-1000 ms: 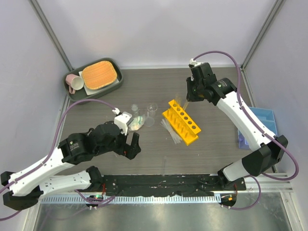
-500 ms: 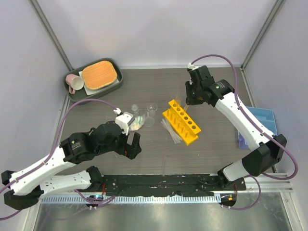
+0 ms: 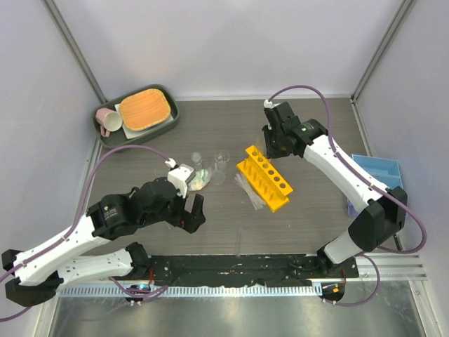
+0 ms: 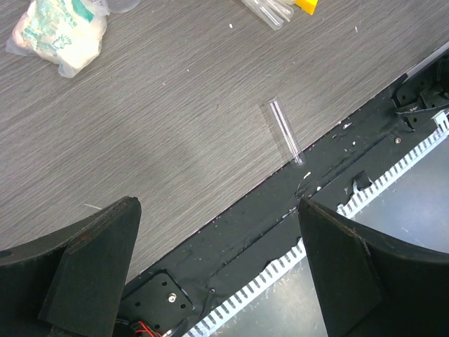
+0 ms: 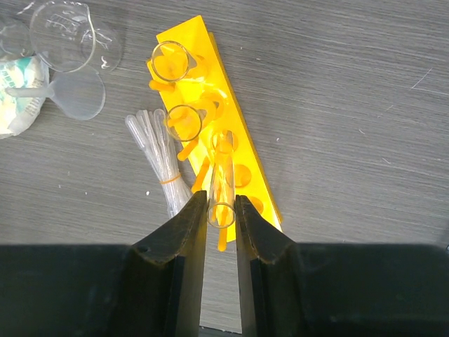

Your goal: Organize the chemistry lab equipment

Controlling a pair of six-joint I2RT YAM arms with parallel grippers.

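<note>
The yellow-orange test tube rack [image 3: 264, 177] lies at mid table and also shows in the right wrist view [image 5: 203, 84]. My right gripper [image 5: 221, 205] is shut on a thin clear tube [image 5: 223, 168], upright, with its lower end at the rack's third hole. Two tubes [image 5: 170, 61] stand in the first two holes. The right gripper [image 3: 269, 149] hangs over the rack's far end. The clear pipette bundle [image 5: 160, 161] lies beside the rack. Small clear beakers [image 5: 63, 24] stand to its left. My left gripper [image 4: 217, 203] is open and empty above the table's near edge, close to a loose clear tube [image 4: 284, 130].
The blue tray [image 3: 379, 175] sits at the right edge. A grey tray [image 3: 166, 121] with an orange pad and a pink mug [image 3: 106, 121] stands at the back left. A white-green packet [image 4: 59, 35] lies by the beakers. The black rail [image 4: 231, 239] runs along the near edge.
My right gripper has moved left and down with the tube, onto the rack's far end. The left arm has not moved.
</note>
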